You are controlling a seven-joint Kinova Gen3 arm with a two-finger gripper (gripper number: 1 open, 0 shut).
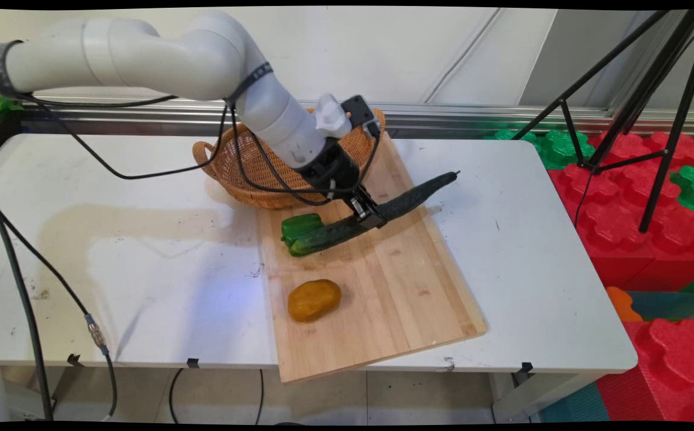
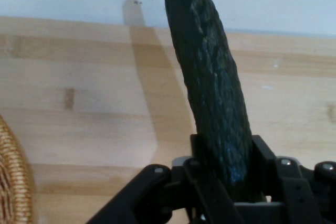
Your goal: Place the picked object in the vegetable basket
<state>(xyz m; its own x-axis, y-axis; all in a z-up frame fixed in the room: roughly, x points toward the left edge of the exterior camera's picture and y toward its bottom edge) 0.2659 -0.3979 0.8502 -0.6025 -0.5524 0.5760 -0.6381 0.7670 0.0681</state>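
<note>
The gripper (image 1: 369, 214) is clamping a long dark green cucumber (image 1: 403, 200) near its middle, the two black fingers pinching it from opposite sides. In the hand view the cucumber (image 2: 212, 77) is running straight up and away between the fingers (image 2: 198, 182), so its long axis is lying across the line on which the fingers close.

All places below are given relative to the wooden cutting board (image 1: 406, 287).

- The cucumber is lying diagonally over the board's far half. Its near end is sitting low by the board's left side, while its stalk end is reaching out past the board's right edge and appears lifted off the surface (contact at the low end cannot be confirmed).
- A green bell pepper (image 1: 300, 227) is resting on the board, touching or just beside the cucumber's low end.
- An orange-brown, potato-shaped lump (image 1: 314, 300) is sitting nearer the board's front, well apart from the gripper.
- A woven wicker basket (image 1: 245, 173) with a loop handle is standing at the board's far left corner, partly behind the arm.

Materials: the cucumber's skin is bumpy and glossy; the board is showing pale, smooth bamboo strips; the pepper is looking slick and lobed; the basket is coarse and ribbed. The board itself is lying on the white table (image 1: 532, 287), overhanging its front edge.
</note>
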